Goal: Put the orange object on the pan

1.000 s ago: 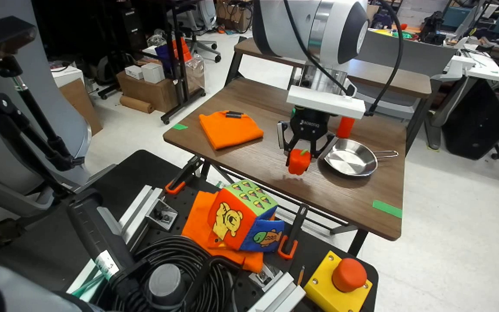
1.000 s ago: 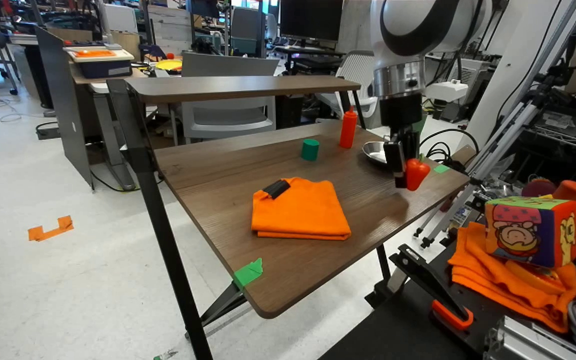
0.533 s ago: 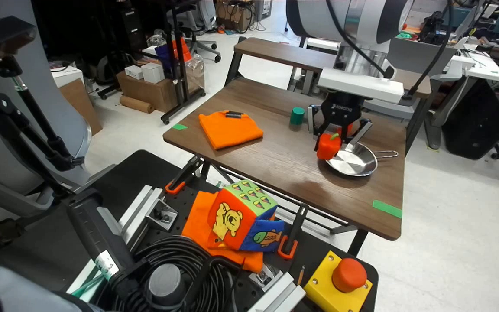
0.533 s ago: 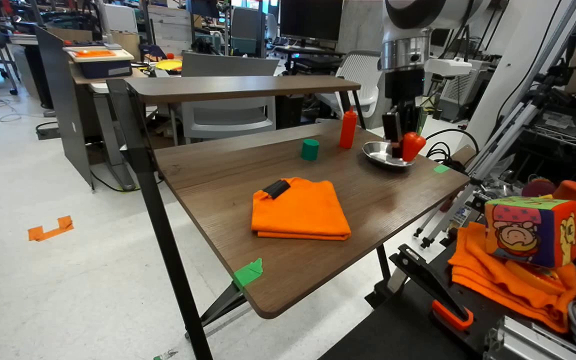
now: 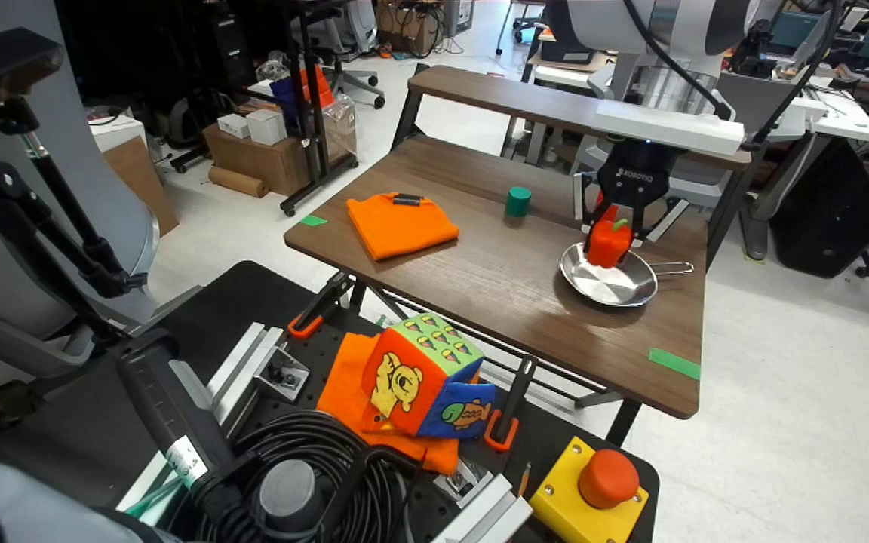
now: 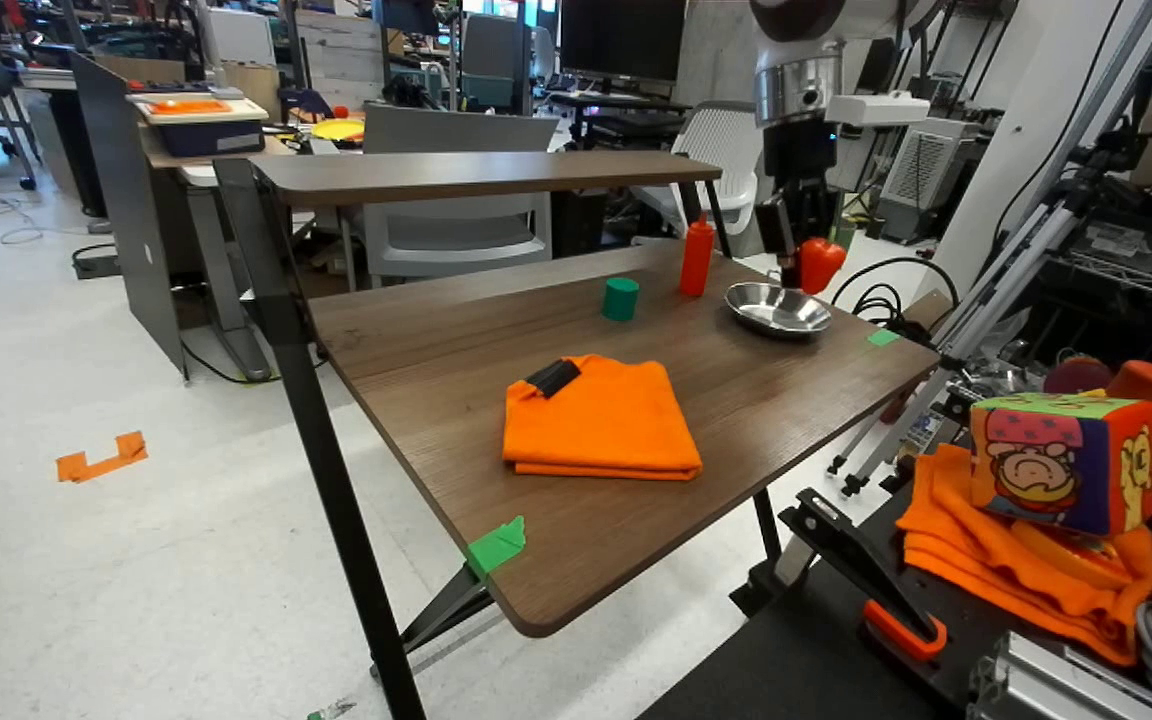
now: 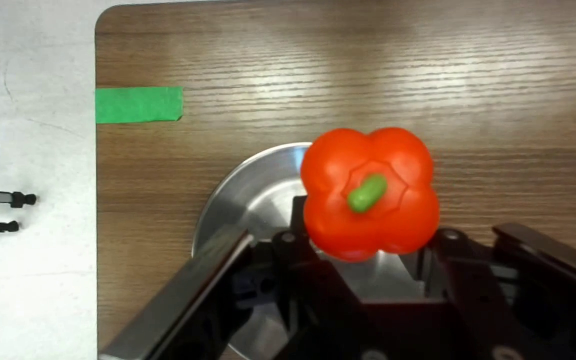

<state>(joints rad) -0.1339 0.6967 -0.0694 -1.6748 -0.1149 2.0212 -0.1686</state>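
In a cluttered workroom, a wood-grained worktop [image 5: 495, 279] is set with a folded orange cloth [image 6: 606, 425], a green cylinder [image 6: 620, 300] and a red squeeze bottle [image 6: 696, 260]. An orange-red toy bell pepper [image 7: 370, 220] is pinched by the claw [image 5: 611, 246] and held in the air, its long axis roughly upright, green stem [image 7: 367, 194] uppermost. The round metal frying pan [image 5: 608, 292] lies beneath the claw. In the wrist view, part of the pan's rim is covered by the pepper, and most of the bowl is seen to the left and below; in an exterior view, the pepper [image 6: 822, 265] is set off to one side of the pan's middle. How large the gap is cannot be told. The task is judged nearly complete: a slight shift towards the centre, then lowering and release, is probably called for.
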